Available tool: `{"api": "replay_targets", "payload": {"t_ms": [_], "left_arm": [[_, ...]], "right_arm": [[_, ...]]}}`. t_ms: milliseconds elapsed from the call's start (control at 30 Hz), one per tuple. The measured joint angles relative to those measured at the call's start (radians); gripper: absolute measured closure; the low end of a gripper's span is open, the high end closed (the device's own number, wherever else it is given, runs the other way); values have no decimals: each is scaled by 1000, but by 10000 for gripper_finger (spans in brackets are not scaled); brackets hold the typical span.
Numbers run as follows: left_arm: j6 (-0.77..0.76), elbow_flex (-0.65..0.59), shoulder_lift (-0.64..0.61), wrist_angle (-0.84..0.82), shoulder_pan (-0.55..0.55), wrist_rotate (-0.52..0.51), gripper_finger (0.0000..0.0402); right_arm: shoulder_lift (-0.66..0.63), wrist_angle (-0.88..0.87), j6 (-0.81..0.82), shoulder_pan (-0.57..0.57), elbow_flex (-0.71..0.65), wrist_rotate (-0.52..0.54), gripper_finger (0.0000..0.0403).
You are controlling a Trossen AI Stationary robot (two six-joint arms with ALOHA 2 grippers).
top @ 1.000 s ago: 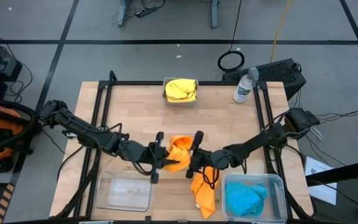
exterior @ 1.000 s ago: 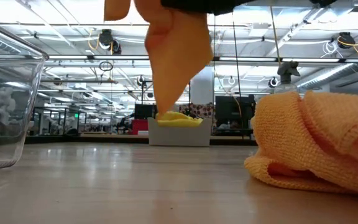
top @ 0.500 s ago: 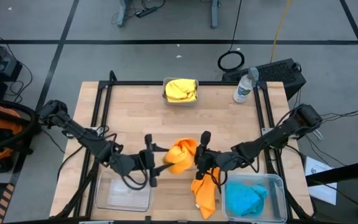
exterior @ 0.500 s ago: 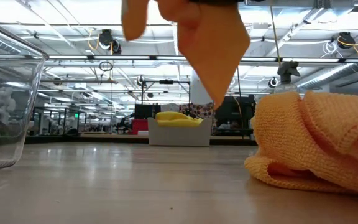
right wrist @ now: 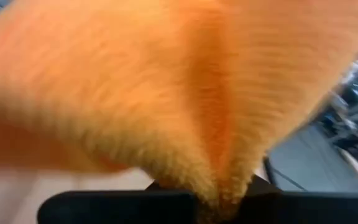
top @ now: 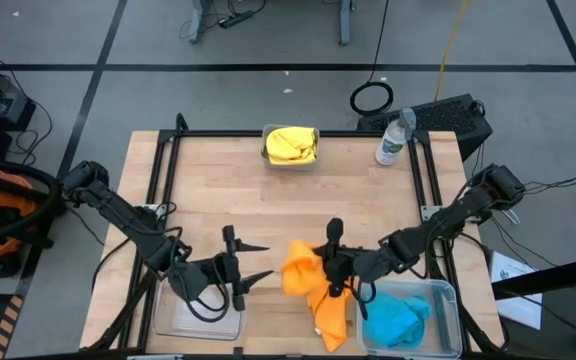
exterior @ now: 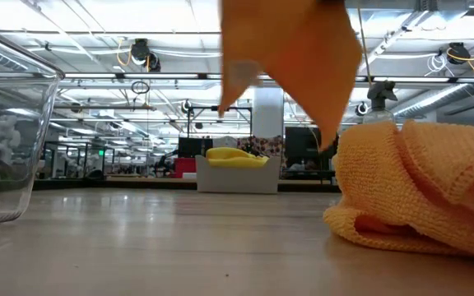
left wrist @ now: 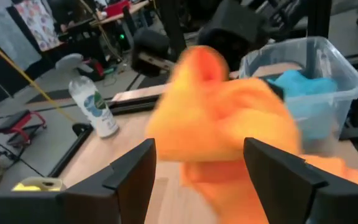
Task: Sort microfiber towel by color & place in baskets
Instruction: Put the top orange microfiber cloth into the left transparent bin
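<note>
An orange microfiber towel (top: 301, 268) hangs in the air over the table's near middle, with my right gripper (top: 323, 268) shut on it. In the low view this towel (exterior: 295, 49) hangs from the top of the picture. A second orange towel (top: 330, 318) lies bunched on the table just nearer. My left gripper (top: 260, 262) stands open to the hanging towel's left, apart from it, beside an empty clear basket (top: 200, 308). Blue towels (top: 393, 320) lie in the near right basket (top: 446, 295). Yellow towels (top: 290, 143) fill the small far basket (top: 290, 160). My right gripper pinches a bunched fold of the orange towel (right wrist: 219, 180) between its two fingers; how many layers, I cannot tell. The fingers come level from the table's right. The cloth hangs slack, its lower tip (exterior: 329, 141) above the table top.
A clear spray bottle (top: 393, 137) stands at the far right corner. A black frame (top: 158, 190) runs along the table's left, right and far sides. The lying orange towel (exterior: 422, 193) sits close before the low camera.
My left gripper has opened, let go of the orange towel and drawn back toward the table's left and near edge. My right gripper has shut on that towel and carried it, lifted clear, a little toward the right and near edge.
</note>
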Motion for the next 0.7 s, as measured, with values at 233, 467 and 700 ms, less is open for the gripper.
{"api": "replay_targets", "payload": {"t_ms": [233, 467, 700], "left_arm": [[-45, -10, 67, 23, 41, -13, 153], [-44, -10, 188, 120, 115, 11, 142], [-37, -10, 257, 221, 140, 102, 109]], "right_arm": [[15, 23, 11, 19, 0, -11, 399], [15, 40, -1, -3, 0, -11, 399], [15, 45, -30, -9, 0, -13, 399]]}}
